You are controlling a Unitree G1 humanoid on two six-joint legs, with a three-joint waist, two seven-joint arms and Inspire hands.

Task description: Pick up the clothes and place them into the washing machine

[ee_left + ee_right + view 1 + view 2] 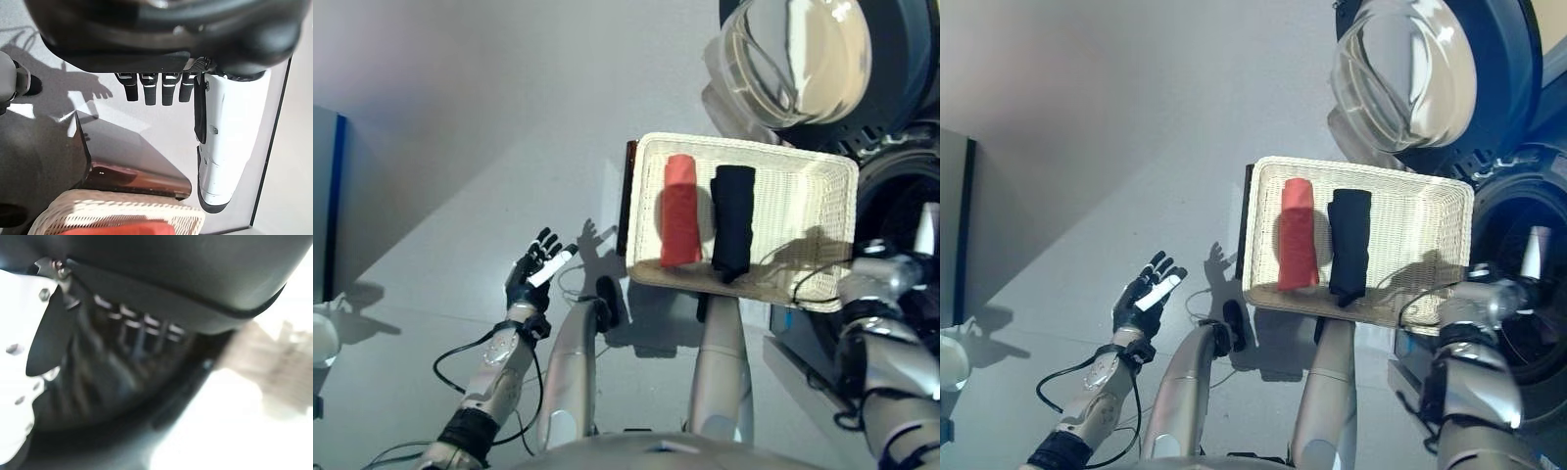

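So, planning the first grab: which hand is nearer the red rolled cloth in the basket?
Left. The left hand is open beside the basket, on the red rolled cloth's side. The right hand is past the basket's far end, by the washing machine.

I'm looking down on a pale grey floor, sunlit and shadowed, with 1 dark panel standing far left.

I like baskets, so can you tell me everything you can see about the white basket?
The white basket is a shallow rectangular tray of pale woven wicker with a raised rim. It rests on a dark stand, beside the open washing machine. Two rolled clothes lie side by side inside, a red one and a black one. Neither hand touches it: the left hand hangs open over the floor.
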